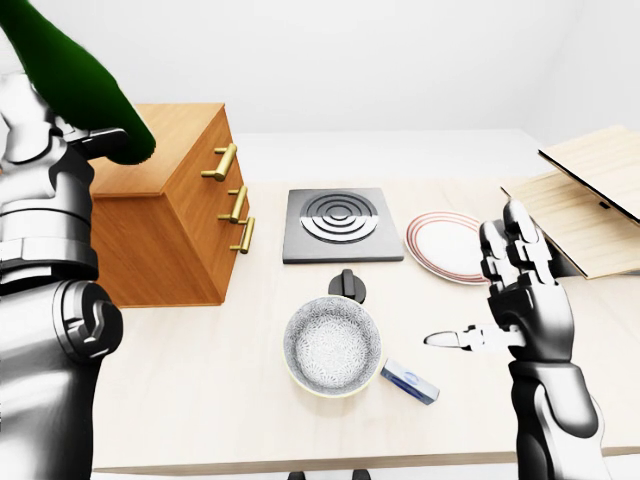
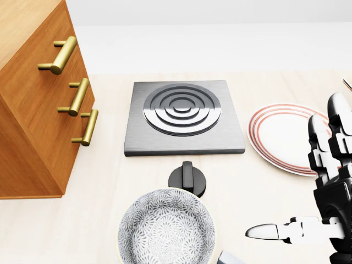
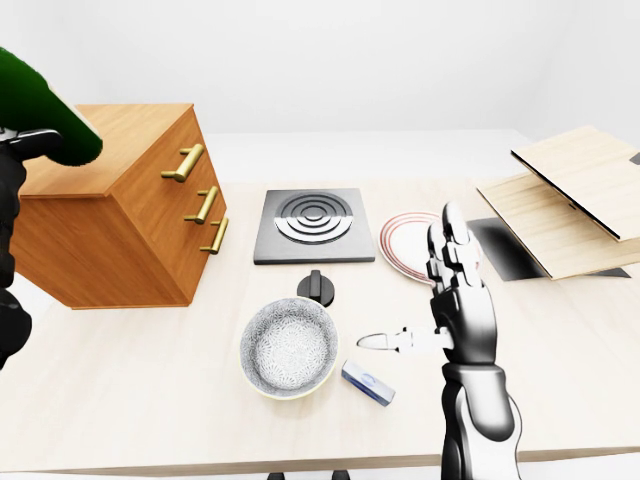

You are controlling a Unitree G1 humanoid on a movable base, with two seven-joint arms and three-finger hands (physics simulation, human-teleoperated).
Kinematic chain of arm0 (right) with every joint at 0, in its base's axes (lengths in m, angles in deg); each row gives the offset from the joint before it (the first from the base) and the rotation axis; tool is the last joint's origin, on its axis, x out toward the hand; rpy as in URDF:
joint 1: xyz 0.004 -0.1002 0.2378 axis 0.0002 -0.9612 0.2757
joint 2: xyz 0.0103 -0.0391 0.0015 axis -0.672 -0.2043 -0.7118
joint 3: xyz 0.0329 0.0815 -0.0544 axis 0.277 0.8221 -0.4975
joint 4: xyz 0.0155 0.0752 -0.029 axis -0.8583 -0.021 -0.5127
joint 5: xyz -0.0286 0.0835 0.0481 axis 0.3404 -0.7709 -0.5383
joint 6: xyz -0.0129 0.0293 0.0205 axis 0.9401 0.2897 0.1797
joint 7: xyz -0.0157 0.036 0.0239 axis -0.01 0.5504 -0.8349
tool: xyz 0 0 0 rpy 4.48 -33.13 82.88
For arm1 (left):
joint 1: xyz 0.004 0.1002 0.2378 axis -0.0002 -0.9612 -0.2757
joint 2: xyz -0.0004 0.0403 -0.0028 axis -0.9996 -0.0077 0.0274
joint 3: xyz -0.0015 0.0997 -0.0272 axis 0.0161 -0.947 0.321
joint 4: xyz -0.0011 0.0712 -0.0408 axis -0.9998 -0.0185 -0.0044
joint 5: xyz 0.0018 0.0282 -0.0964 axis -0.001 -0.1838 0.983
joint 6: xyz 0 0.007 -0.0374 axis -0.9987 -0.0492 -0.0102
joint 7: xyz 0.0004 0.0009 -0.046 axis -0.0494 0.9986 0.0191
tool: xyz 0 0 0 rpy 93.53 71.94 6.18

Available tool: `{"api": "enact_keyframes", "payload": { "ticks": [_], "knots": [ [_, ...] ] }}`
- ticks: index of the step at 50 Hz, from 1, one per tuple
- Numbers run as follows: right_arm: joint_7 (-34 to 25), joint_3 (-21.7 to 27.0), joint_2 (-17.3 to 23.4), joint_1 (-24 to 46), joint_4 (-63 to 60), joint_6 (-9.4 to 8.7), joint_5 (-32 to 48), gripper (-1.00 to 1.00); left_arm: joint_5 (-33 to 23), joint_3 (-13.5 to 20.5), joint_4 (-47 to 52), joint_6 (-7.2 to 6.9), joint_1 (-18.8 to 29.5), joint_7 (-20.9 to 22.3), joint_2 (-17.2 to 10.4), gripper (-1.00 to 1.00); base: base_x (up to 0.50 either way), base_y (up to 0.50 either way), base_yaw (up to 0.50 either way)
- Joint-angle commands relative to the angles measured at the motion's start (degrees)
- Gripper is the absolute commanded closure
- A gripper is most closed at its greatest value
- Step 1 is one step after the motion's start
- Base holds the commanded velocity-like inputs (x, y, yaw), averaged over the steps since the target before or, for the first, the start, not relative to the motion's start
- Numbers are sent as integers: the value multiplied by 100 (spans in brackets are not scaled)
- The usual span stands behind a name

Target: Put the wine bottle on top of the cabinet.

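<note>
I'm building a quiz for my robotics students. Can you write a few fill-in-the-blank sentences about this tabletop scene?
1. The left hand holds a green wine bottle near the ____.
2. The right hand is ____, holding nothing.
3. The red-ringed plate lies to the ____ of the burner plate in the left-eye view.
4. The black knob sits between the burner plate and the patterned ____.

Missing words: cabinet; open; right; bowl

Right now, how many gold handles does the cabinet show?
3, all on the cabinet face at the head view's left: top handle, middle handle, bottom handle. Its other sides are hidden.
</note>
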Motion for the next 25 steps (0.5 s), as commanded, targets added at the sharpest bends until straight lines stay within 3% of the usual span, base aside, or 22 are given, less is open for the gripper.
{"api": "enact_keyframes", "payload": {
  "ticks": [1, 11, 12, 14, 15, 19, 25],
  "knots": [
    [-94, 44, -68, -178, 321, 0, 31, -100, -150, 76, -508, 0, -151, -258, 73, 100, 0, 0, 0],
    [-199, 140, -161, -419, 550, 0, -10, -100, -251, 129, -540, 0, -191, -379, 108, 100, 0, 0, 0],
    [-208, 142, -165, -430, 560, 0, -10, -100, -250, 139, -556, 74, -267, -387, 138, 100, 0, 0, 0],
    [-221, 156, -178, -472, 525, 0, -21, -100, -266, 132, -560, 9, -218, -399, 128, 100, 0, 0, 0],
    [-239, 181, -191, -513, 497, 0, -39, -100, -246, 160, -582, 100, -312, -391, 154, 100, 0, 0, 0],
    [-295, 219, -239, -628, 506, 0, -28, -100, -283, 155, -594, 75, -270, -467, 137, 100, 0, 0, 0],
    [-339, 266, -295, -688, 378, 0, -14, -100, -287, 185, -638, 235, -427, -499, 204, 100, 0, 0, 0]
  ]
}}
